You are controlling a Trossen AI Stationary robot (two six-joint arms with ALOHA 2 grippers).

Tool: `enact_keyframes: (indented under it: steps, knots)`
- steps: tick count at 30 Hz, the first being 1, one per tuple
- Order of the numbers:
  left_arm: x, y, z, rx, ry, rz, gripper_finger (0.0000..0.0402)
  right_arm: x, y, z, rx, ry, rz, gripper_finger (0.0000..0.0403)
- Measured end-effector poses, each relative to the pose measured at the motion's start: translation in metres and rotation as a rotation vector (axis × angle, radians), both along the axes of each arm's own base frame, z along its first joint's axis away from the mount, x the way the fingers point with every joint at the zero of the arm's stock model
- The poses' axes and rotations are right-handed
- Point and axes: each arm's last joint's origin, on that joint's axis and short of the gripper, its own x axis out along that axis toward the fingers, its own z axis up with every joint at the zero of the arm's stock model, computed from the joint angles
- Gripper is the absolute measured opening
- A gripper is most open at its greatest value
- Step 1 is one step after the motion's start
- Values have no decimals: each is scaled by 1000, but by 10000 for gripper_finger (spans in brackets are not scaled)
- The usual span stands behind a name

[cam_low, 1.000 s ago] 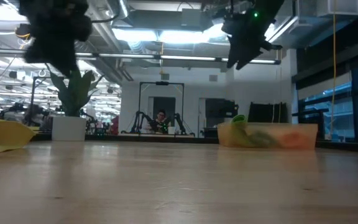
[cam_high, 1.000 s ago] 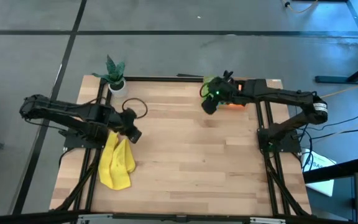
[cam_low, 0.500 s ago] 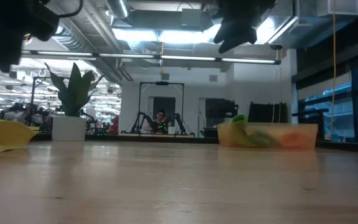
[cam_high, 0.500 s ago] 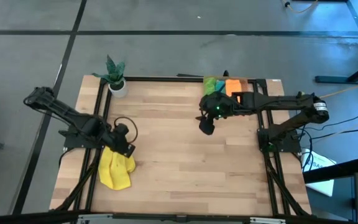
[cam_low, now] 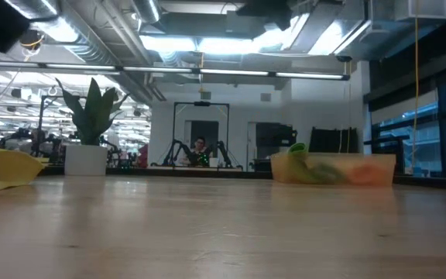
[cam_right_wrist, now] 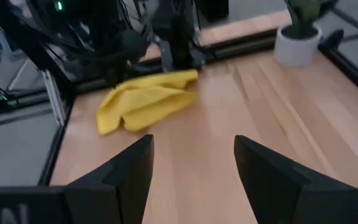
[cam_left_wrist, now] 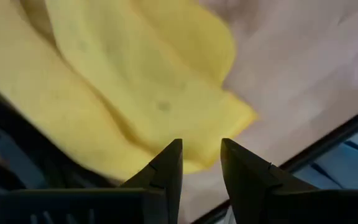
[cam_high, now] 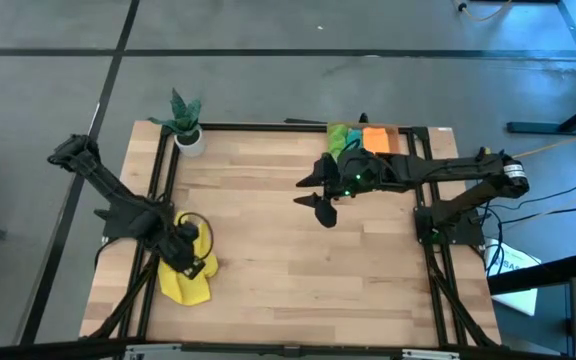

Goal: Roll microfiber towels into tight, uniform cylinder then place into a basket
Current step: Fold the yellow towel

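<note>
Lying across the scene: wooden counter [cam_high: 298, 240], light planks, carrying everything. Sitting crumpled near the left edge of the counter: yellow towel [cam_high: 183, 275], unrolled. Hovering directly over the middle part of this towel: left hand [cam_high: 190, 258], fingers [cam_left_wrist: 166, 171] parted only by a narrow gap, pinching nothing, tips just above the yellow cloth in the left wrist view. Standing at the far right edge of the counter: orange basket [cam_high: 408, 135], holding a green towel [cam_high: 344, 137] and an orange towel [cam_high: 376, 139] side by side. Hanging above the middle of the counter, near the basket but apart from it: right hand [cam_high: 320, 198], fingers partly open, empty, well apart from the yellow towel. Standing at the far left corner: small potted plant [cam_high: 185, 125] in a white pot.

Being hidden: part of the green towel under the right arm; part of the yellow towel under the left hand. Being hard to make out: contents of the basket in the low view, only a green and orange blur. Being cut off in the low view: both hands, above the picture.
</note>
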Motion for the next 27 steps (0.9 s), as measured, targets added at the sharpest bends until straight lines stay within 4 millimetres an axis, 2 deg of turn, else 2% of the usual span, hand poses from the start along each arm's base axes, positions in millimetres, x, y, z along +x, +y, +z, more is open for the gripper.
enact_keyframes:
  steps: [5,9,14,20,27]
  knots:
    - [-12,-17,-6,26,50,0,98,2,1,5,18,-53,-8,224]
    - [-15,-21,-16,150,86,23,98,3,1,3,34,-44,-16,224]
    - [-14,-23,-29,251,173,28,98,5,1,0,44,-37,-21,224]
    - [-8,-29,-39,270,195,28,98,8,1,-3,43,-26,-22,224]
    - [-6,-35,-52,277,299,20,98,10,1,-5,43,-22,-22,224]
